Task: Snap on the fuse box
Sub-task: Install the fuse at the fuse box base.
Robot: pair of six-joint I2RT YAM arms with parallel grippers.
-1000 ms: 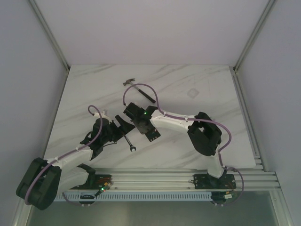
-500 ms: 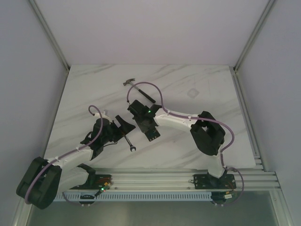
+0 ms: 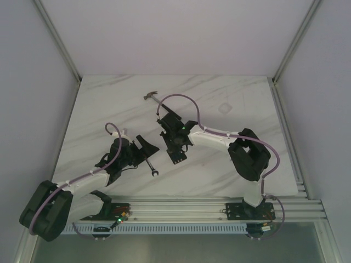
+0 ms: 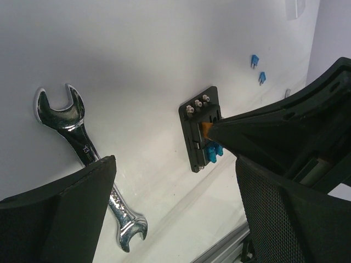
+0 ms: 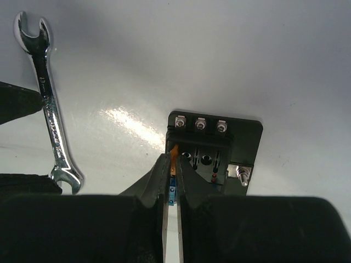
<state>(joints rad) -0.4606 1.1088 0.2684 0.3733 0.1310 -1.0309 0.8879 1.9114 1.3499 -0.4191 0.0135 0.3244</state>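
The fuse box (image 5: pixel 216 143) is a small black block on a plate with three screws, lying flat on the table; it also shows in the top view (image 3: pixel 178 158) and the left wrist view (image 4: pixel 196 133). My right gripper (image 5: pixel 174 158) is shut on a small orange fuse (image 5: pixel 175 150), its tip at the box's left slot. A blue fuse (image 5: pixel 171 192) sits in the box just below. In the top view the right gripper (image 3: pixel 174 147) stands over the box's far edge. My left gripper (image 4: pixel 175 219) is open and empty, left of the box (image 3: pixel 143 147).
A steel wrench (image 3: pixel 151 165) lies between the left gripper and the box, also in the wrist views (image 4: pixel 82 148) (image 5: pixel 48 112). A hammer (image 3: pixel 160 102) lies farther back. Two loose blue fuses (image 4: pixel 258 68) lie beyond the box. The rail runs along the near edge.
My right arm's wrist has swung toward the far side and its elbow to the right, with the fingertips staying over the fuse box. The left arm, wrench and box have not moved.
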